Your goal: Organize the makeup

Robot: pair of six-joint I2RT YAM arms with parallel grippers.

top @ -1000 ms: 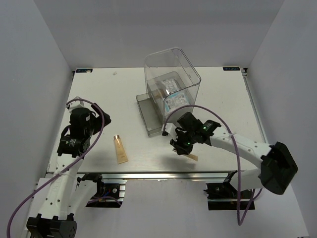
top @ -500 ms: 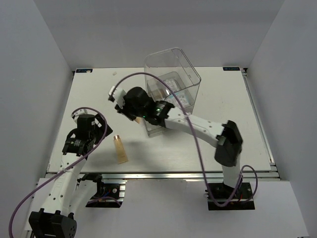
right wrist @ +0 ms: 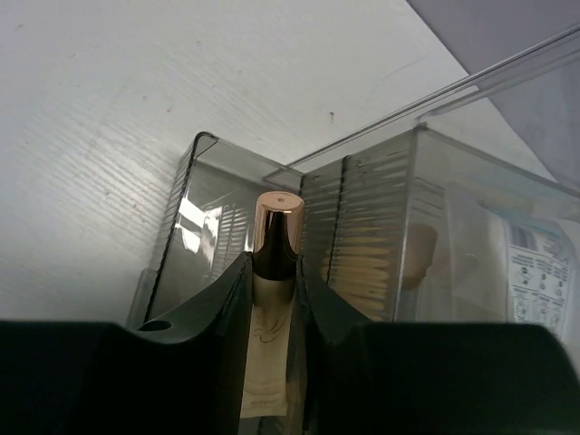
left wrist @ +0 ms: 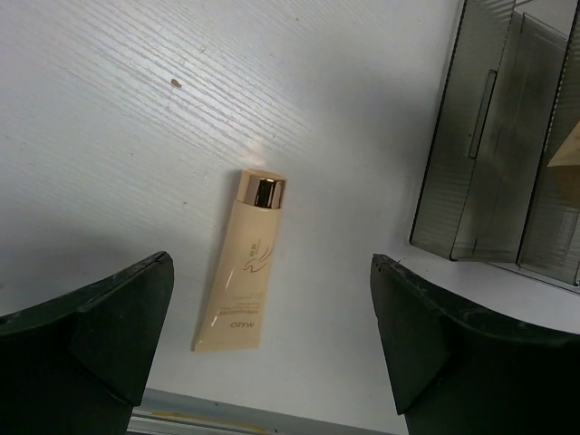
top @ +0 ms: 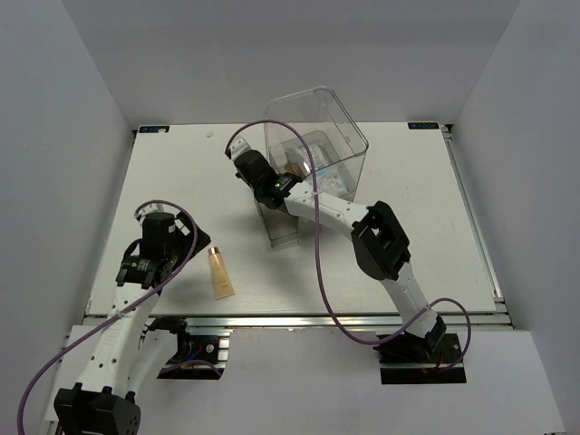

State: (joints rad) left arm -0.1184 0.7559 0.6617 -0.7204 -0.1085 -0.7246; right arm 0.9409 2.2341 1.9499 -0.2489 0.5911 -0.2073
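Observation:
A beige tube with a gold cap (top: 218,272) lies flat near the table's front edge. In the left wrist view the same tube (left wrist: 247,290) lies between and below my spread fingers. My left gripper (top: 188,242) is open and empty just left of it. My right gripper (top: 245,165) is shut on a second beige tube (right wrist: 274,317), cap pointing outwards, at the left side of the clear box (top: 317,149), over its grey drawer (right wrist: 204,240). A peach sponge (right wrist: 420,256) and white-and-blue packets (right wrist: 536,272) sit inside the box.
The grey drawer (top: 276,213) sticks out of the box towards the left. The right arm's long links (top: 376,237) stretch across the table's right half. Side walls stand at the table's left and right edges.
My right arm has swung from the table's front right to the left side of the box, carrying the tube. My left gripper has shifted a little towards the front, by the lying tube.

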